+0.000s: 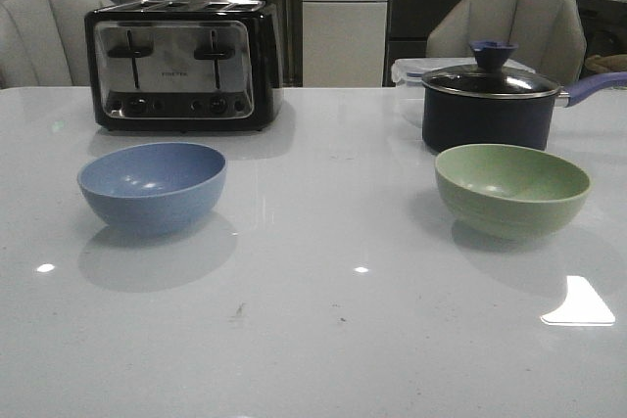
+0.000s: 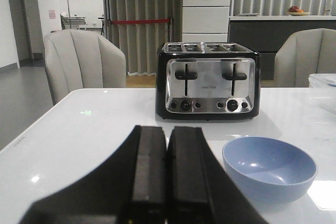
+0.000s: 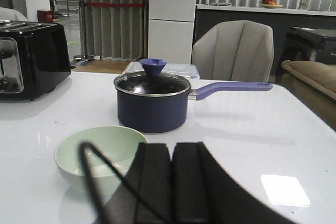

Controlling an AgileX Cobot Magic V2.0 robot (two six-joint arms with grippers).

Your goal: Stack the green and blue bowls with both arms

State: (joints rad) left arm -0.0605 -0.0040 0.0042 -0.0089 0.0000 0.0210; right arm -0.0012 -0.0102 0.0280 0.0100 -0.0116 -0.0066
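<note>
The dusty blue bowl (image 1: 152,186) stands upright and empty on the left of the white table; the pale green bowl (image 1: 512,188) stands upright and empty on the right. Neither arm shows in the front view. In the left wrist view my left gripper (image 2: 168,132) is shut with nothing in it, and the blue bowl (image 2: 269,168) sits apart from it, just past and beside the fingertips. My right gripper (image 3: 171,148) is likewise shut on nothing, near the green bowl (image 3: 97,156), with a thin black cable (image 3: 92,182) looping across that bowl's near side.
A black and chrome toaster (image 1: 181,66) stands behind the blue bowl. A dark lidded saucepan (image 1: 487,105) with a purple handle sits right behind the green bowl, a clear plastic container (image 3: 170,68) behind it. Grey chairs (image 1: 509,31) line the table's far edge.
</note>
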